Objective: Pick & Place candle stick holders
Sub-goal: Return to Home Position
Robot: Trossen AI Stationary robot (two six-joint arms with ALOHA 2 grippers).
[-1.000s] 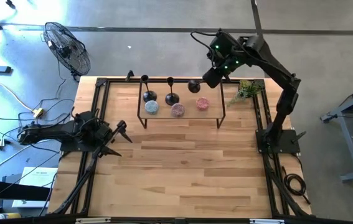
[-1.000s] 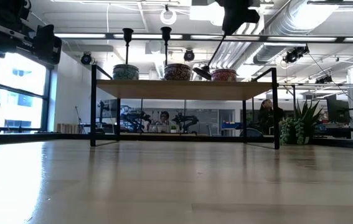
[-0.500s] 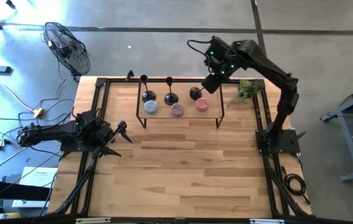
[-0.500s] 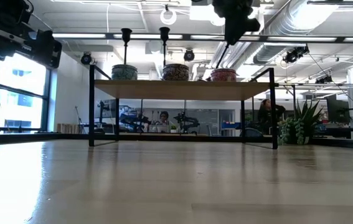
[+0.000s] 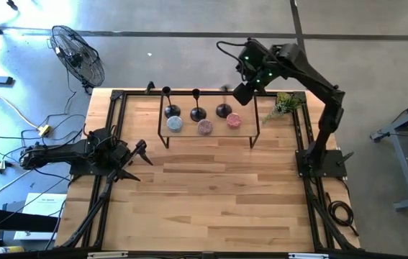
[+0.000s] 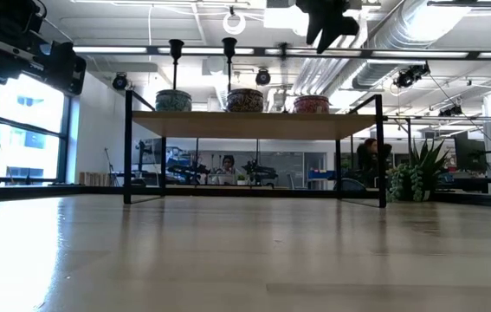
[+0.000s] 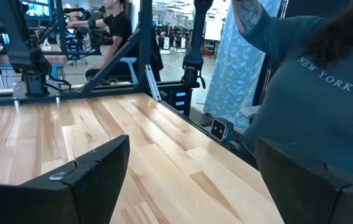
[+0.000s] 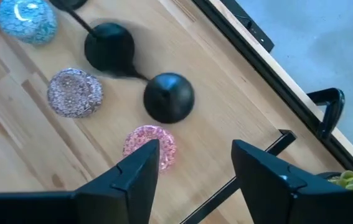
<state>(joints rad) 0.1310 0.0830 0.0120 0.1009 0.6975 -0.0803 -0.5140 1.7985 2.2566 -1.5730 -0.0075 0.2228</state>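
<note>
My right end effector hangs above the far right end of the shelf, its two dark fingers spread wide with nothing between them. My left end effector is held well above the left edge of the light wooden bench, also wide open and empty.

The black metal-framed shelf stands at the back of the bench and carries everything. Along its front edge sit three small round glittery candle jars: a blue one, a mauve one and a pink one. From above I cannot separate jar from filling.

Behind the jars stand the three black candle stick holders, each a domed round base with a thin stem: one at the left, one in the middle and one at the right. All three look upright, each just behind a jar.

The right-hand holder lies closest to my right end effector, below it and clear of the fingers, with the pink jar just beside the base.

A small green plant sits on the bench to the right of the shelf.
</note>
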